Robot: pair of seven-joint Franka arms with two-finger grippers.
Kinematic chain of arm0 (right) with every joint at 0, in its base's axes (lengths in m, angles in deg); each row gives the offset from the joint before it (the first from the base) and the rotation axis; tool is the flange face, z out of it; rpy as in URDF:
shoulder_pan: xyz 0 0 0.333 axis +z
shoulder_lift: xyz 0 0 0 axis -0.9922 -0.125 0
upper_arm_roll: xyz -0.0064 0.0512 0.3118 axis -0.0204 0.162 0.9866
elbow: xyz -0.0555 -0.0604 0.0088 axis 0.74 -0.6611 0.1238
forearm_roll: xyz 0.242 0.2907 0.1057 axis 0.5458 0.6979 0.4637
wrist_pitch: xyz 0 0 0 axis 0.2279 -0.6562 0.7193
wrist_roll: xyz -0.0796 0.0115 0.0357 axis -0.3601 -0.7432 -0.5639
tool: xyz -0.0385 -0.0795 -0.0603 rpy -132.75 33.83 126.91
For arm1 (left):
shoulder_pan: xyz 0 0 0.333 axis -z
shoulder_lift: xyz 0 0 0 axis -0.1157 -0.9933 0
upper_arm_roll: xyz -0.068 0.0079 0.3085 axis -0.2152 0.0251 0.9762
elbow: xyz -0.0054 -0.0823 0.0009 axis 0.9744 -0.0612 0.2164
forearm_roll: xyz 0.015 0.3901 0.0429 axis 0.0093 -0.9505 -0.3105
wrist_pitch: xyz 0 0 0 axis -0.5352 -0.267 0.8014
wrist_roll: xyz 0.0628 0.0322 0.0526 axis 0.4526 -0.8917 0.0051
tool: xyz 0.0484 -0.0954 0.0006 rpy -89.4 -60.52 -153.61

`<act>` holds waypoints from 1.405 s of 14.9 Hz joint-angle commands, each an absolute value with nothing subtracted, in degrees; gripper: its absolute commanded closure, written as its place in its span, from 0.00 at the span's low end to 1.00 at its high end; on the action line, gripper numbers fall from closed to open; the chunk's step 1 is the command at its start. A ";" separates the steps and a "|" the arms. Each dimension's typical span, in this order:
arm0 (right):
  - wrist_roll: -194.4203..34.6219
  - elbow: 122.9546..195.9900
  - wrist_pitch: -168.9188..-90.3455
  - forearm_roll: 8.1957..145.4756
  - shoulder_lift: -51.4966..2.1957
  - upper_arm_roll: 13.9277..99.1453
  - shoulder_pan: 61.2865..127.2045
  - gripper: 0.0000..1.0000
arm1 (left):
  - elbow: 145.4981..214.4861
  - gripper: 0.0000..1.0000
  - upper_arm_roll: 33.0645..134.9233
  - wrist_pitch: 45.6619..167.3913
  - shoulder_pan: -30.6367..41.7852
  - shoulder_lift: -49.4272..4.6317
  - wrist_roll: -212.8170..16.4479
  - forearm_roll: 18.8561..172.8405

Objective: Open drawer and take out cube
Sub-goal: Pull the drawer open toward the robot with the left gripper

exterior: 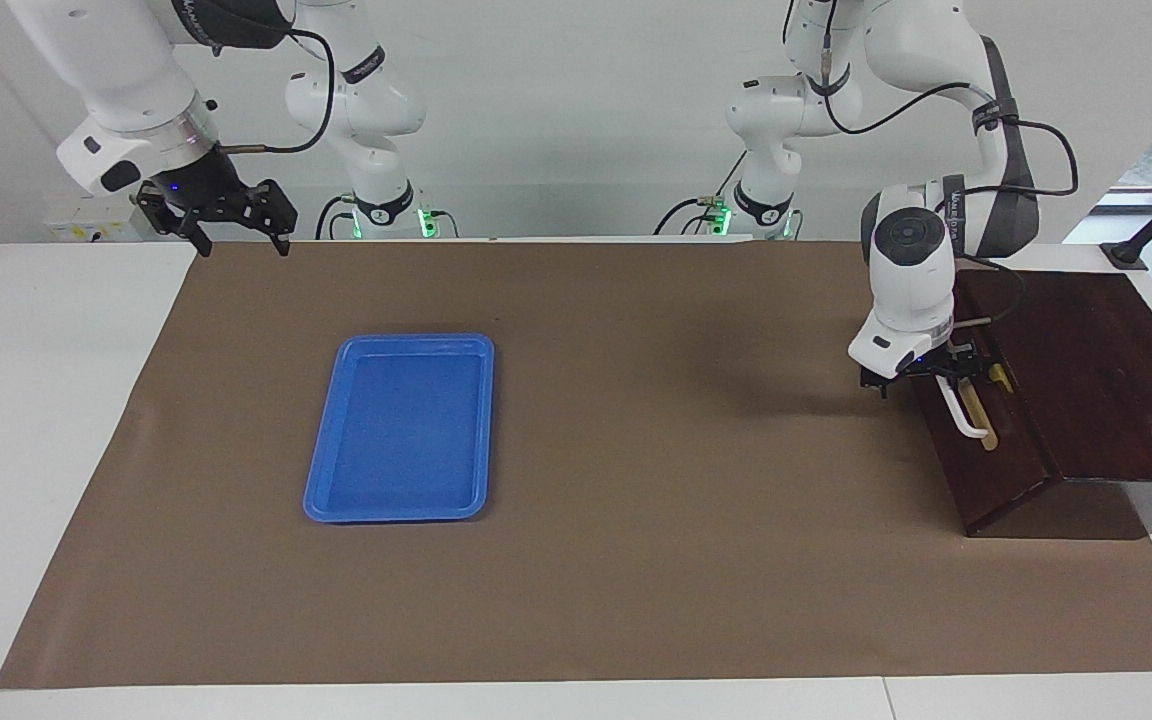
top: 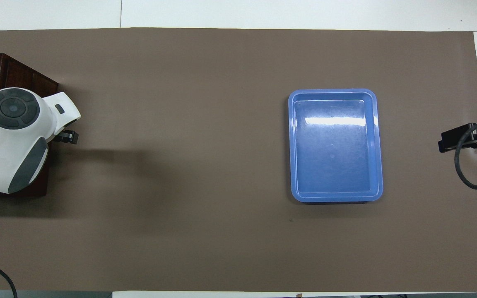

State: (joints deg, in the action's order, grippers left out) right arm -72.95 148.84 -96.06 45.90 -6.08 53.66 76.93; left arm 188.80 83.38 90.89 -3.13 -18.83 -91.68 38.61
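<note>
Left hand (exterior: 939,378) open at the drawer (exterior: 976,440) handle (exterior: 966,415), right of frame, drawer shut. Right hand (exterior: 236,222) open, raised upper left. Cube unseen. Tray (exterior: 401,428) mid-surface.

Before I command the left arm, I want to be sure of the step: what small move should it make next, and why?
Probably close the left gripper on the white handle of the drawer. The drawer looks shut, no cube shows, and the open gripper sits at the handle's end nearer the robots. The right gripper waits, open, raised at the right arm's end of the table, so pulling falls to the left arm.
</note>
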 commanded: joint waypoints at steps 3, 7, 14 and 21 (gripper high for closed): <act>-72.69 148.97 -95.62 47.04 -5.79 54.43 75.79 0.00 | 189.89 0.00 83.51 91.28 2.40 -17.96 -92.85 40.29; -72.78 148.97 -95.62 47.04 -5.79 54.43 75.79 0.00 | 189.80 0.00 83.51 89.70 5.83 -17.79 -92.94 40.92; -72.78 148.97 -95.62 47.04 -5.79 54.43 75.79 0.00 | 189.45 0.00 83.59 88.11 7.51 -17.70 -93.99 41.36; -72.78 148.97 -95.62 47.04 -5.79 54.43 75.79 0.00 | 171.37 0.00 84.03 71.97 6.02 -18.40 -91.97 56.79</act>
State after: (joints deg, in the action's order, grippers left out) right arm -72.95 148.84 -96.06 45.90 -6.08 53.66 76.93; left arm 178.09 83.24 77.69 6.37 -18.37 -92.92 50.85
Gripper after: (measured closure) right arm 0.000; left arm 0.000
